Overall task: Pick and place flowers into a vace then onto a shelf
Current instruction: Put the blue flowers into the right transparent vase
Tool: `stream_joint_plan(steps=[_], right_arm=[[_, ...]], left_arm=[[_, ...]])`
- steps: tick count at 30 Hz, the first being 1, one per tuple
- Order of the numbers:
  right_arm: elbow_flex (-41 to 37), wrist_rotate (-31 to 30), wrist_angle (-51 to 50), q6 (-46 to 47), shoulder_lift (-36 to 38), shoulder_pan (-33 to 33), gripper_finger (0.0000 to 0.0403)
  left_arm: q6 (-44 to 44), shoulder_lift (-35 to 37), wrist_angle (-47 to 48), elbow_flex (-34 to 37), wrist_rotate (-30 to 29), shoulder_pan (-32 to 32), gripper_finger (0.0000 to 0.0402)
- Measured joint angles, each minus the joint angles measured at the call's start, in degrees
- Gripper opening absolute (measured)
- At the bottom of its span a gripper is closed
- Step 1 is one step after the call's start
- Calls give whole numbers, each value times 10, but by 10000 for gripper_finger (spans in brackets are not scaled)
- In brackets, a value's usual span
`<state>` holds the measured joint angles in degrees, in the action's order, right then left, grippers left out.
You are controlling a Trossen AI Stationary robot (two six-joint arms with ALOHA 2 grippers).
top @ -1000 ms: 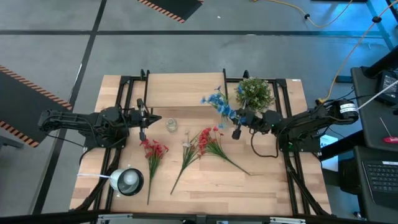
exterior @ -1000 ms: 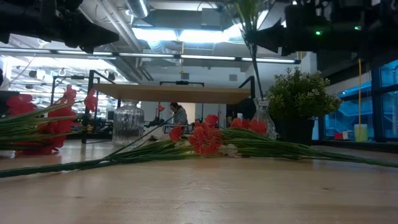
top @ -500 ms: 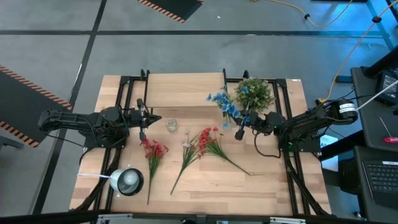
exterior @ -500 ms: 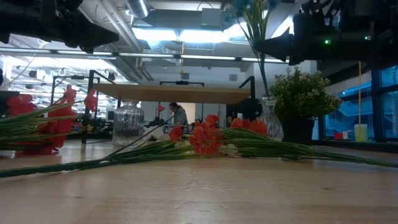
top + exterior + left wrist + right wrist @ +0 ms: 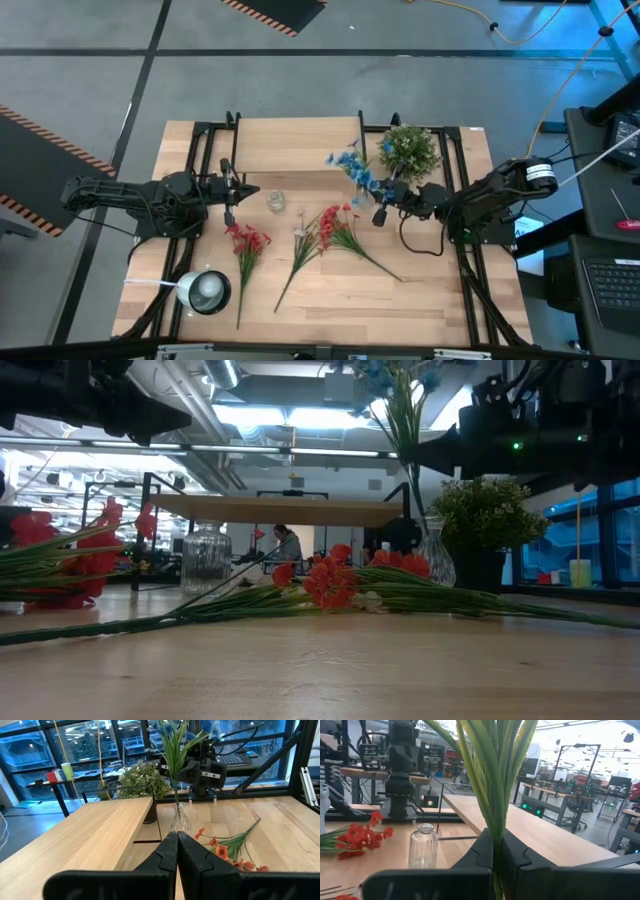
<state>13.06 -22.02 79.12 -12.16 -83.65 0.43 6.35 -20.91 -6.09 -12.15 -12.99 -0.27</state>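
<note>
No labels or writing I can read anywhere. Right gripper (image 5: 381,213), right of centre in the overhead shot, is clamped on the blue flower (image 5: 350,164). Its stem sits in a vase (image 5: 180,818). Left gripper (image 5: 229,195) is pinched closed beside the shelf (image 5: 290,144).

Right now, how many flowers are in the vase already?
Nothing is finished. The right gripper, jaws shut, holds the blue flower with its stem in the small vase. A red flower, another red one and a cream flower lie waiting. The shelf has no vase. The left gripper waits, shut.
</note>
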Motion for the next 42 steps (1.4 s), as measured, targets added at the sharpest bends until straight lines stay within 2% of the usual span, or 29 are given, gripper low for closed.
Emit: stream_joint_plan(steps=[6,16,25,36,42], right_arm=[[-19,-23,4,10,-2,0,6],[-28,-24,6,30,-2,0,12],[-28,-19,3,42,-2,0,67],[-28,-26,5,31,-2,0,160],[-28,-27,16,32,-2,0,187]], left_arm=[[0,0,0,0,0,0,4],[0,0,0,0,0,0,4],[0,0,0,0,0,0,4],[0,0,0,0,0,0,4],[0,0,0,0,0,0,4]])
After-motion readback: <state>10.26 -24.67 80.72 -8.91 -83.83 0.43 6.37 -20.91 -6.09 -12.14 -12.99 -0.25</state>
